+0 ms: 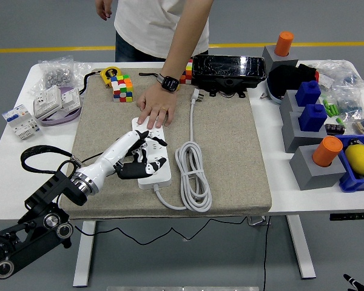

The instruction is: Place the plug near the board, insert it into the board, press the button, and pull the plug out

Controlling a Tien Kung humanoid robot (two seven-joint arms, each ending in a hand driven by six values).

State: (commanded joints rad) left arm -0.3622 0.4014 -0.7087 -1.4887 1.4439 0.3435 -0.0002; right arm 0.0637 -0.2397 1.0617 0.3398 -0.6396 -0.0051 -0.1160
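The left hand (132,153) is laid over the white power strip (153,154), its white-and-black fingers (147,140) curled down around the black plug (128,171), which appears to be gripped at the strip's near half; whether the prongs are seated in a socket cannot be told, since the hand covers the joint. The plug is judged to be a light, rigid adapter block with smooth plastic sides, so it is best held across its two broad faces, close to the body and away from the thin black cord that trails back toward the wrist. The strip beneath is light and could slide on the grey felt mat (230,157). Just beyond the fingertips, a person's hand (155,111) is pressed flat on the strip's far end. To the right of the hand lies a coiled white cable (193,176). The right hand is not seen but for a fingertip at the bottom right corner
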